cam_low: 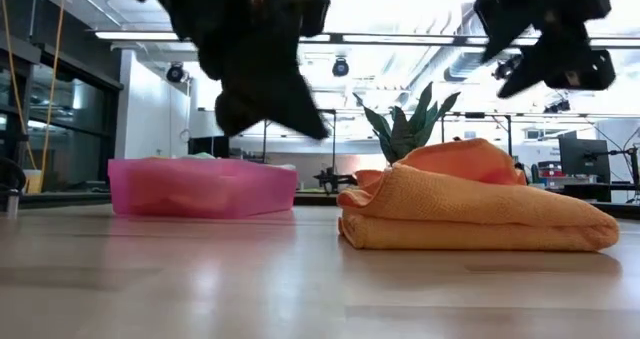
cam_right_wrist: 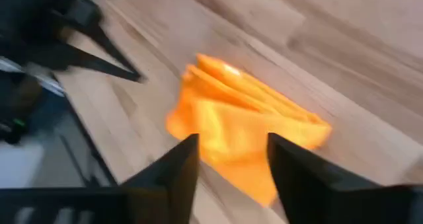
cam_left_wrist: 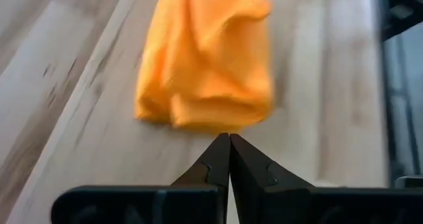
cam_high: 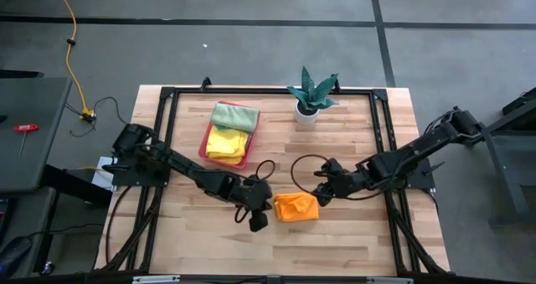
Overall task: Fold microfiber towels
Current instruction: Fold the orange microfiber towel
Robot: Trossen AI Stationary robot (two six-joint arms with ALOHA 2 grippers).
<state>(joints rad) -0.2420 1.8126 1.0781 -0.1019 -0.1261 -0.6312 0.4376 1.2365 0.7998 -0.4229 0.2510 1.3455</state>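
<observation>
Near the front middle of the wooden counter (cam_high: 352, 150), a folded orange towel (cam_high: 296, 207) lies in a soft, uneven bundle between two dark robot arms. On its left side, the left gripper (cam_high: 259, 220) hovers just beside the cloth with its fingers (cam_left_wrist: 218, 159) clenched tip to tip, grasping nothing; the left wrist view shows those closed tips pointing at the near edge of the orange towel with bare wood between them. On the towel's other side, the right gripper (cam_high: 322, 197) hangs just above and beside it, fingers (cam_right_wrist: 177, 166) released and spread apart, with the orange folds showing through the gap and no cloth held. Seen level across the counter, the towel rests flat on the wood with a raised hump on top, both grippers lifted clear above it. Farther back and to the left, a pink tray (cam_high: 204, 143) holds a yellow towel (cam_high: 226, 142) and a light green towel (cam_high: 234, 115), the green one lying toward the tray's far end. A small potted plant (cam_high: 310, 95) in a white pot stands near the counter's far edge, well apart from the orange towel.
</observation>
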